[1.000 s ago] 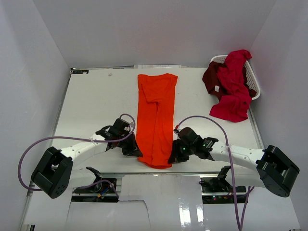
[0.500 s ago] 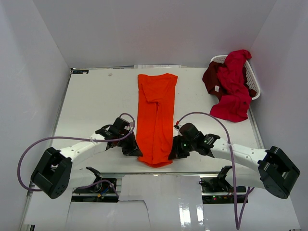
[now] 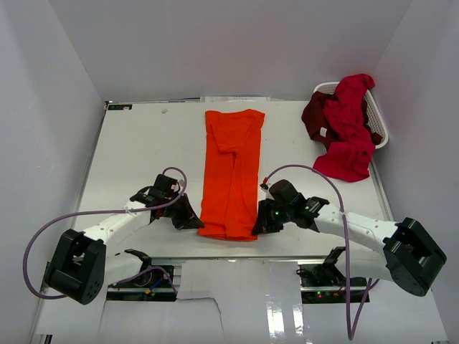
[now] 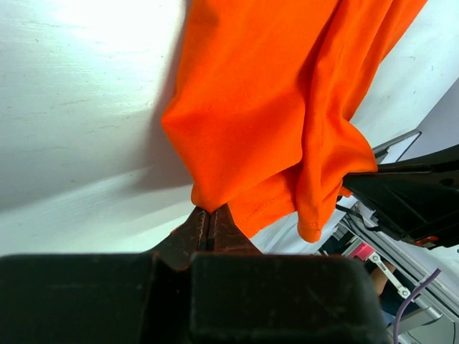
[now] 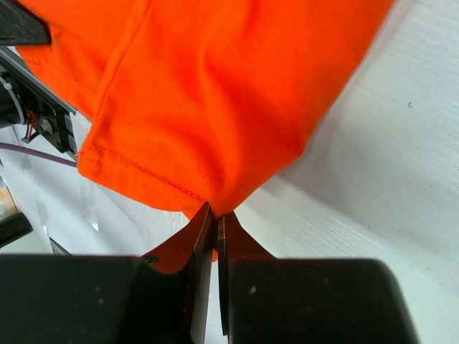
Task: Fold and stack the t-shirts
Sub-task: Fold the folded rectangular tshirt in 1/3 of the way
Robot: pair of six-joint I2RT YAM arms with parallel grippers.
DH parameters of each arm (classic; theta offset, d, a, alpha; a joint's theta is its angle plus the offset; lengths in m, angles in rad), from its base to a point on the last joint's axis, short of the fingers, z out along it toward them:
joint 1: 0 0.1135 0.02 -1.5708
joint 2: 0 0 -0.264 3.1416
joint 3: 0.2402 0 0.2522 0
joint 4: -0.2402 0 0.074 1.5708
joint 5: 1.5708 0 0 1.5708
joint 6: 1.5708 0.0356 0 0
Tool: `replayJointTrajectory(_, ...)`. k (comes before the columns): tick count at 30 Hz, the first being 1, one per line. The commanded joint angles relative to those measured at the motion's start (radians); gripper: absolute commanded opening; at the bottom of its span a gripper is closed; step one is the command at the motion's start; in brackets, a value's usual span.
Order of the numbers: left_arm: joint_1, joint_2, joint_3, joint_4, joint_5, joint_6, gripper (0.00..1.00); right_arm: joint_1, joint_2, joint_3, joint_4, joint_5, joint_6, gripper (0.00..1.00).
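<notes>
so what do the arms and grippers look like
The left arm and right arm are white links with black joints and boxy black bases; a purple cable loops along each. The left gripper and right gripper are black, with thin tapered fingers. A green light glows by the right wrist.

Three t-shirts: one laid out, two heaped.
The orange t-shirt (image 3: 231, 172) is folded lengthwise into a narrow strip, with its near hem raised and creased. The crimson t-shirt (image 3: 348, 122) lies crumpled, spilling over the rim of the white laundry basket (image 3: 380, 132). The dark maroon t-shirt (image 3: 314, 115) is bunched against its left side.
</notes>
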Motion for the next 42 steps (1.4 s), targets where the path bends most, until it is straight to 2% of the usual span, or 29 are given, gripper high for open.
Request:
replayJointTrajectory(1,0.011,-0.023,0.013,-0.003,0.04,0.018,0.0,-0.015,0.005,0.059,-0.006,-0.026,-0.03,0.08)
replayJointTrajectory(16,0.042,0.041,0.086,0.024,0.075,0.021,0.0,-0.086,0.072,0.141,-0.026,-0.088,-0.099,0.08)
replayJointTrajectory(32,0.072,0.172,0.283,0.003,0.069,0.051,0.0,-0.182,0.155,0.292,-0.092,-0.134,-0.19,0.08)
replayJointTrajectory(42,0.101,0.231,0.344,0.003,0.067,0.065,0.0,-0.241,0.221,0.356,-0.107,-0.169,-0.242,0.08)
